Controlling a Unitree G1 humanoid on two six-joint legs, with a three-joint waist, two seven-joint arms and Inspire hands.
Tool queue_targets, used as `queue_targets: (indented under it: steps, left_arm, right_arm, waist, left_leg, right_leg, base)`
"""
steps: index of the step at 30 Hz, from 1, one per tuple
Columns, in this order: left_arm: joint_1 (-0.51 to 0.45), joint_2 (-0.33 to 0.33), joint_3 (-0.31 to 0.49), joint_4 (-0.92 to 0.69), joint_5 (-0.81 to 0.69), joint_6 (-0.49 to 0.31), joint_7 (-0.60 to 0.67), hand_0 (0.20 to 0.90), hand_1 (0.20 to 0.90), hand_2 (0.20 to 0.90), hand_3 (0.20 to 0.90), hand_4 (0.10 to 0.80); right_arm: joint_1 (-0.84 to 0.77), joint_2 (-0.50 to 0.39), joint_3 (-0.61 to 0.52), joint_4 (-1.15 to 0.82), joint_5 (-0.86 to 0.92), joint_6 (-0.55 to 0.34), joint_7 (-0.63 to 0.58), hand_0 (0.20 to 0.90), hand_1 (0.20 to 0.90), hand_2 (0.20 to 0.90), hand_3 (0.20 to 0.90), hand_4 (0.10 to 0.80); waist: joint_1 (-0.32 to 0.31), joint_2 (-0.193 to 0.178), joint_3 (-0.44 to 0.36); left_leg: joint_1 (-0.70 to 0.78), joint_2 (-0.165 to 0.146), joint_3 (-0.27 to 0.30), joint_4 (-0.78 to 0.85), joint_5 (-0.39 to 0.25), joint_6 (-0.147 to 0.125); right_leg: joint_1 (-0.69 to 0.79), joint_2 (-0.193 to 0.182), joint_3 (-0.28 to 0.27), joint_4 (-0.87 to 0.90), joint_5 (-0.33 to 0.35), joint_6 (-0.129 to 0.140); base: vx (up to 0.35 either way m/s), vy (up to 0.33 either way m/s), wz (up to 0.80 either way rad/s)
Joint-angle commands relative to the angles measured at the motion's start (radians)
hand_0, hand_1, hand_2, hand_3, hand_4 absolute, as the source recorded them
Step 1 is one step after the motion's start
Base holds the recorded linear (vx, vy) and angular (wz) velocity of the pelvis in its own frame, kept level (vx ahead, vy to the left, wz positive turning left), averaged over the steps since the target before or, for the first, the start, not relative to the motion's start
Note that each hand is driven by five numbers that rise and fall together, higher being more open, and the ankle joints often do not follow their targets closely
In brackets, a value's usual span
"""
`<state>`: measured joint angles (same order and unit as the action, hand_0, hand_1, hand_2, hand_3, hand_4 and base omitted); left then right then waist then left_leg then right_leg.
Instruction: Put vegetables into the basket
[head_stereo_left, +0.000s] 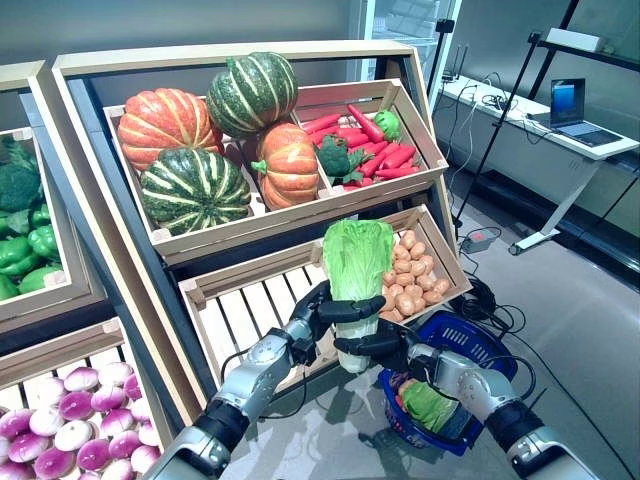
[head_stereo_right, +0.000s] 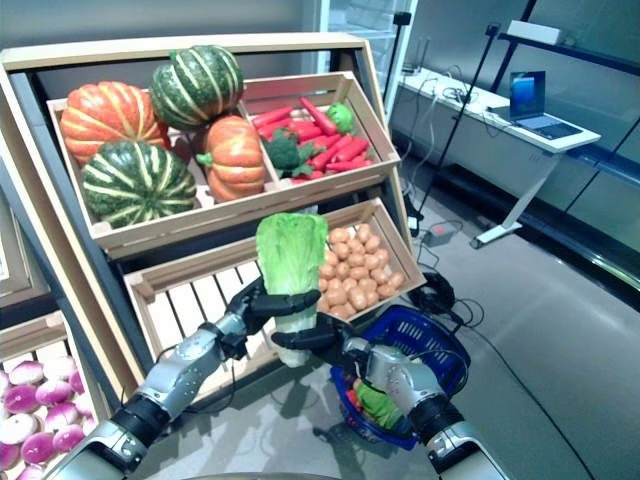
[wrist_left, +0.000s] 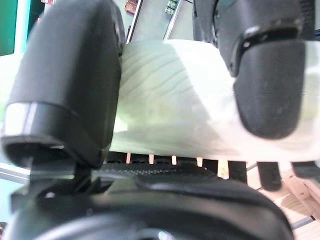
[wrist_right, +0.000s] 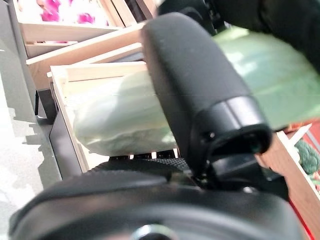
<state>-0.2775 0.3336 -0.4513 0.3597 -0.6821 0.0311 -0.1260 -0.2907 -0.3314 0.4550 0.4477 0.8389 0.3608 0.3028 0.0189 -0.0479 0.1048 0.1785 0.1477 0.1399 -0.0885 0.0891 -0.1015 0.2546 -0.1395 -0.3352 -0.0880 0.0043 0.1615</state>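
Note:
A napa cabbage (head_stereo_left: 356, 262) with green leaves and a pale stem stands upright in front of the stand's lower crate, held by my left hand. My left hand (head_stereo_left: 318, 313) is curled round its stem from the left, and the left wrist view shows the pale stem (wrist_left: 170, 115) between the thumb and fingers. My right hand (head_stereo_left: 384, 346) is still open, starting to close round the stem's lower end from the right, and the stem also shows in the right wrist view (wrist_right: 115, 125). The blue plastic basket (head_stereo_left: 483, 343) stands on the floor to the right, below the cabbage. A leafy green vegetable (head_stereo_left: 428, 404) lies in it.
The wooden stand (head_stereo_left: 300, 225) with slanted crates rises right behind the hands, and its slatted lower crate (head_stereo_left: 240, 315) is partly bare. A desk with a laptop (head_stereo_left: 575, 108) stands at the far right. Cables and a power brick (head_stereo_left: 478, 240) lie on the floor beyond the basket.

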Motion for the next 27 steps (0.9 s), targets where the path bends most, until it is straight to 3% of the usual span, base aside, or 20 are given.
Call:
queue_targets:
  steps: [1, 12, 13, 14, 27]
  left_arm:
    - [-0.174, -0.096, -0.038, -0.161, -0.066, -0.095, -0.054, 0.3, 0.3, 0.3, 0.3, 0.4]
    - [-0.19, -0.103, -0.029, -0.119, -0.059, -0.081, -0.049, 0.3, 0.3, 0.3, 0.3, 0.4]
    - [-0.189, -0.103, -0.029, -0.118, -0.056, -0.078, -0.049, 0.455, 0.455, 0.455, 0.455, 0.504]
    - [-0.188, -0.101, -0.028, -0.112, -0.055, -0.074, -0.048, 0.9, 0.9, 0.9, 0.9, 0.8]
    - [-0.158, -0.05, 0.043, -0.07, -0.034, -0.086, -0.051, 0.9, 0.9, 0.9, 0.9, 0.8]
  right_arm:
    - [-0.169, 0.071, -0.05, -0.012, 0.194, -0.114, 0.017, 0.3, 0.3, 0.3, 0.3, 0.4]
    - [-0.203, 0.044, -0.074, 0.018, 0.197, -0.152, -0.017, 0.3, 0.3, 0.3, 0.3, 0.4]
    - [-0.203, 0.043, -0.075, 0.02, 0.194, -0.153, -0.018, 0.3, 0.3, 0.3, 0.3, 0.4]
    - [-0.199, 0.037, -0.079, 0.024, 0.187, -0.157, -0.022, 0.3, 0.3, 0.3, 0.3, 0.4]
    - [-0.113, -0.035, -0.173, 0.182, 0.1, -0.142, -0.02, 0.3, 0.3, 0.3, 0.3, 0.4]
  waist:
    - [0.017, 0.017, -0.04]
    - [0.015, 0.015, -0.042]
    - [0.014, 0.015, -0.042]
    - [0.012, 0.015, -0.042]
    - [-0.003, 0.013, -0.039]
  left_leg:
    - [0.026, -0.015, 0.012, 0.001, -0.084, 0.004]
    - [0.022, -0.014, 0.012, 0.001, -0.084, 0.008]
    - [0.022, -0.014, 0.012, 0.001, -0.084, 0.009]
    - [0.021, -0.013, 0.014, 0.001, -0.083, 0.008]
    - [0.018, -0.003, 0.037, 0.001, -0.078, 0.008]
  right_leg:
    - [-0.02, -0.025, 0.013, 0.002, 0.038, -0.033]
    - [-0.026, -0.025, 0.018, 0.001, 0.039, -0.032]
    - [-0.027, -0.025, 0.019, 0.001, 0.039, -0.032]
    - [-0.029, -0.025, 0.02, 0.001, 0.04, -0.031]
    - [-0.044, -0.021, 0.042, 0.001, 0.044, -0.031]
  base:
    - [0.0, 0.0, 0.0]
    - [0.0, 0.0, 0.0]
    - [0.0, 0.0, 0.0]
    - [0.0, 0.0, 0.0]
    - [0.0, 0.0, 0.0]
